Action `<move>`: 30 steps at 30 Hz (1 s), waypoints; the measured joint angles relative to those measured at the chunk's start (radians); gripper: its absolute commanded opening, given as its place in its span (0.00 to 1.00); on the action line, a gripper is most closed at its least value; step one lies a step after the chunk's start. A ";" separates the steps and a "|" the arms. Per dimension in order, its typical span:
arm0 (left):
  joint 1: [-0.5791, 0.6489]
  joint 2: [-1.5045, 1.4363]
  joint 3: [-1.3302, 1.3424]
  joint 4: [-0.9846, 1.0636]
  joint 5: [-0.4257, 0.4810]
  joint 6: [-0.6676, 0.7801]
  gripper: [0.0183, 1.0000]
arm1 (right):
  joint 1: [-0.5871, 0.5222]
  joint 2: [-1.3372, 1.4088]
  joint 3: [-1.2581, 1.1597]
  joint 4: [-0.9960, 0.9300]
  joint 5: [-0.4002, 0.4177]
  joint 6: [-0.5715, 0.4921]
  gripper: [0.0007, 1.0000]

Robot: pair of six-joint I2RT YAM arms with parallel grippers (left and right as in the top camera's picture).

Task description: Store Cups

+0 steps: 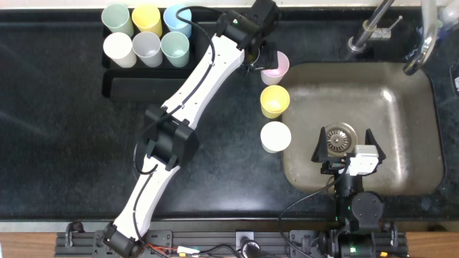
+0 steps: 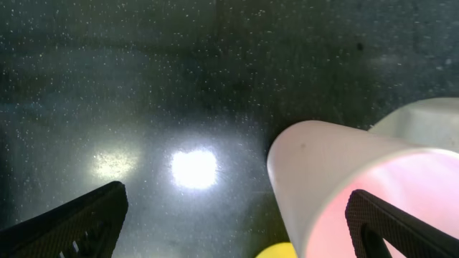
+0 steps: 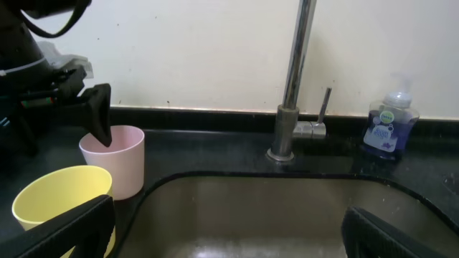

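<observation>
L gripper (image 2: 237, 202) spread, one finger inside pink plastic cup (image 1: 275, 67) on black speckled counter (image 1: 64, 143) by steel sink (image 1: 401, 179) rim; yellow plastic cup (image 1: 275, 101) just beside, white plastic cup (image 1: 275, 136) next; R gripper (image 1: 345, 147) splayed over sink.

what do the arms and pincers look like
Left arm: white links, black joints, black cables alongside. Right arm: black, white block at the wrist. Left pincer and right pincer: two black textured fingers each.
</observation>
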 measured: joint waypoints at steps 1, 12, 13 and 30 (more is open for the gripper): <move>0.000 0.003 0.000 0.000 0.001 0.000 0.96 | 0.000 0.000 0.000 0.000 0.000 0.000 1.00; 0.001 0.008 0.016 0.020 0.015 -0.004 0.02 | 0.000 0.000 0.000 0.000 0.000 0.000 1.00; 0.001 0.008 0.020 0.017 0.017 -0.003 0.02 | 0.000 0.000 0.000 0.000 0.000 0.000 1.00; 0.264 -0.401 0.011 -0.264 0.002 -0.006 0.02 | 0.000 0.000 0.000 0.000 0.000 0.001 1.00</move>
